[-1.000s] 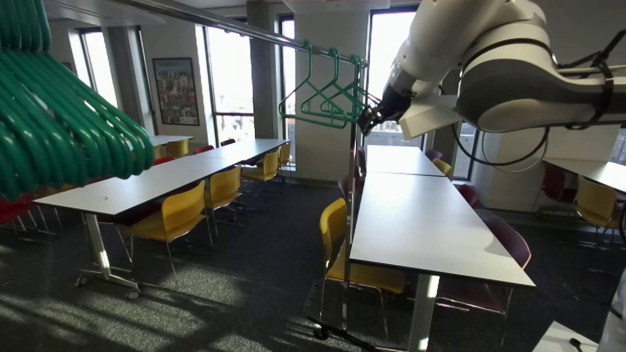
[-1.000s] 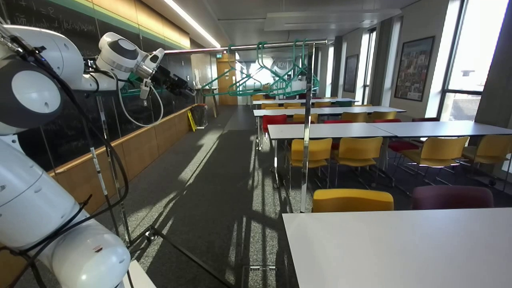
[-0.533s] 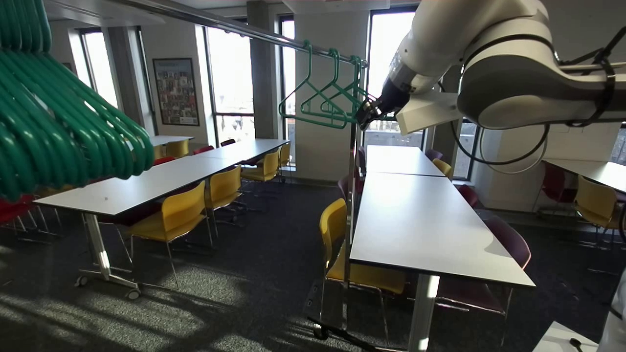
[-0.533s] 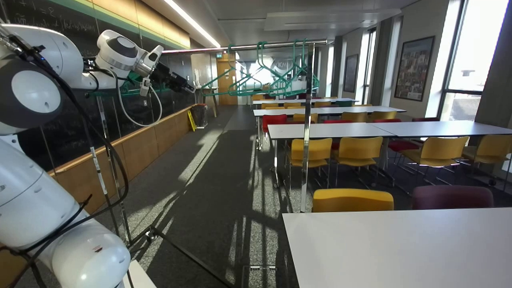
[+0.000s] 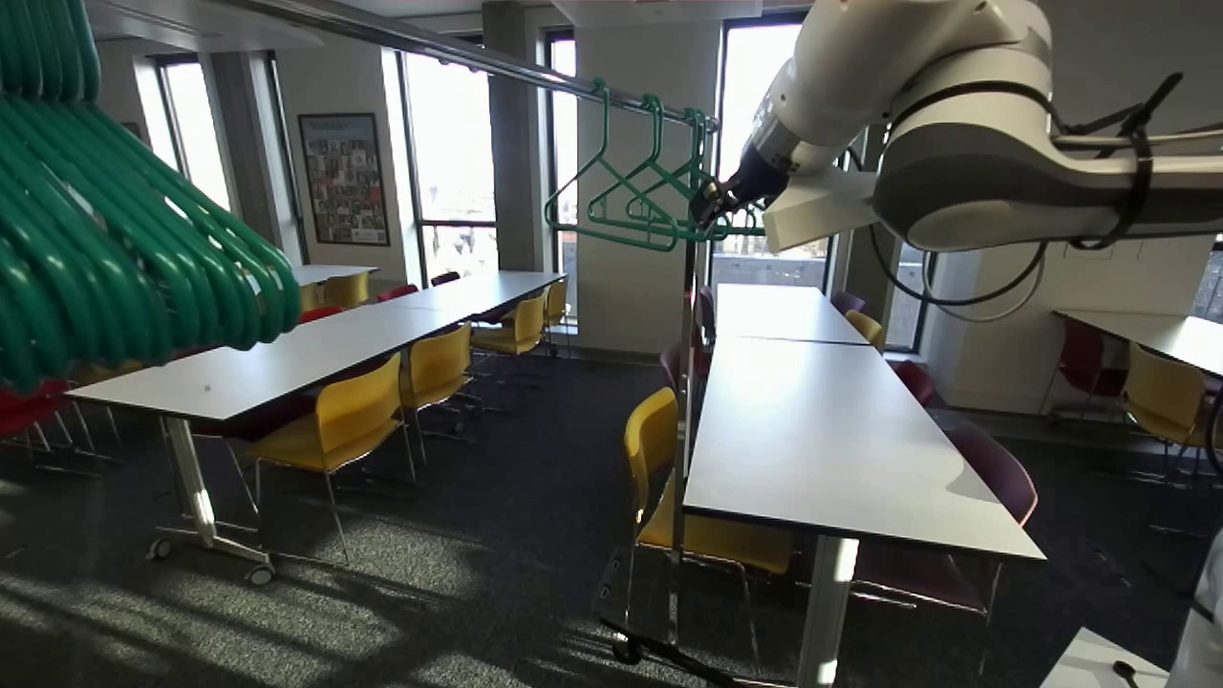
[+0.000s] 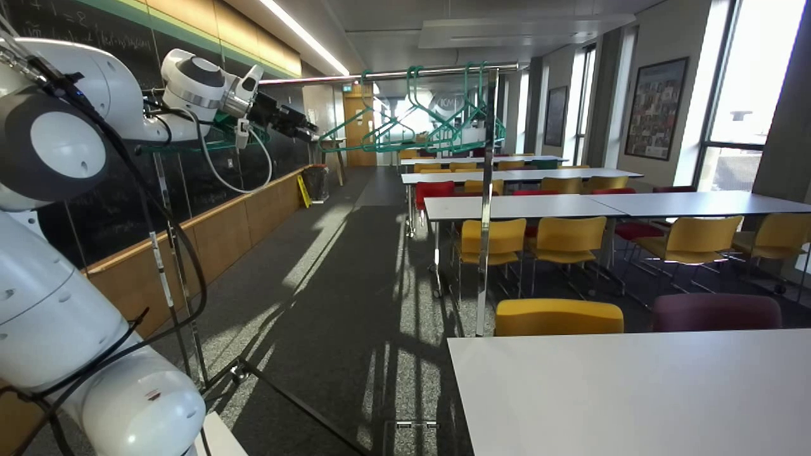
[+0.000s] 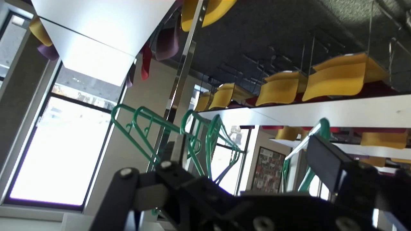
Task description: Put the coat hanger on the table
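Observation:
Several thin green coat hangers (image 5: 621, 234) hang from a metal rail, seen in both exterior views. In the wrist view a coat hanger (image 7: 209, 144) shows between my fingers, and another passes behind the right finger (image 7: 326, 160). My gripper (image 7: 252, 150) stands open beside the hangers' lower corners; whether it touches one I cannot tell. From outside, the gripper (image 6: 315, 134) tilts slightly downward, its tips close to the nearest corner. A long white-topped table (image 5: 315, 368) has yellow chairs along it. A second white table (image 5: 841, 430) stands nearer the rail's end.
A thick bunch of green hangers (image 5: 124, 248) fills the left of an exterior view. The rail (image 6: 393, 75) rests on a metal upright (image 6: 485, 240) beside the tables. A yellow chair (image 5: 654, 449) is close to that upright. Cables (image 6: 190, 253) loop along the arm.
My gripper has risen a little and moved toward the hangers, its tips now closer to the nearest corner. The jaws stay apart. The hangers have not visibly moved.

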Available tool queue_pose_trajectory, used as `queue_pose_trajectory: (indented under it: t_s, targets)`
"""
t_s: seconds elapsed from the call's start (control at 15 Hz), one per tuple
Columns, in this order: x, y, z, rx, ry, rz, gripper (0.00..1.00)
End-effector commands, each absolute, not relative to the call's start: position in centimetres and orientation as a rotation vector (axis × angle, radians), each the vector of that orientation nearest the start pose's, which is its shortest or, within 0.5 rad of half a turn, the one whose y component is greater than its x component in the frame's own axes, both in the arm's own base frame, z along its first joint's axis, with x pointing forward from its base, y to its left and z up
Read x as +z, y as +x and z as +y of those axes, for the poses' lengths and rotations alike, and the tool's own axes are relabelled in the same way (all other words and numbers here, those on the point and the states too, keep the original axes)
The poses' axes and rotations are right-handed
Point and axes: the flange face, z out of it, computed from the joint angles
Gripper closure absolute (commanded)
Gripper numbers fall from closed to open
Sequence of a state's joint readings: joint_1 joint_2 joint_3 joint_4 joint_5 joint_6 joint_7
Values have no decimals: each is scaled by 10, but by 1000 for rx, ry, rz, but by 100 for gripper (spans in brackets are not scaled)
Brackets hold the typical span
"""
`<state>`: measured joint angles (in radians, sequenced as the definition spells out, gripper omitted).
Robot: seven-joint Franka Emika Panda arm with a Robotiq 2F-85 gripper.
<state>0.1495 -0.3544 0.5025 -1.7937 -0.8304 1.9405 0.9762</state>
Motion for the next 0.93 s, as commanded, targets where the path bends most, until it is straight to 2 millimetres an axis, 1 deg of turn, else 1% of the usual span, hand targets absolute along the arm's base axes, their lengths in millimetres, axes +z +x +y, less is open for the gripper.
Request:
queue_pose_trajectory:
  t_s: [0.0, 0.27, 0.47, 0.6, 0.87]
  targets:
    - [766, 404, 293, -1875, -2913, 339, 0]
    - [762, 424, 301, -1727, -2801, 446, 0]
    - [760, 433, 309, -1656, -2745, 484, 0]
    - [760, 437, 313, -1628, -2725, 495, 0]
    - [765, 437, 320, -1633, -2710, 488, 0]
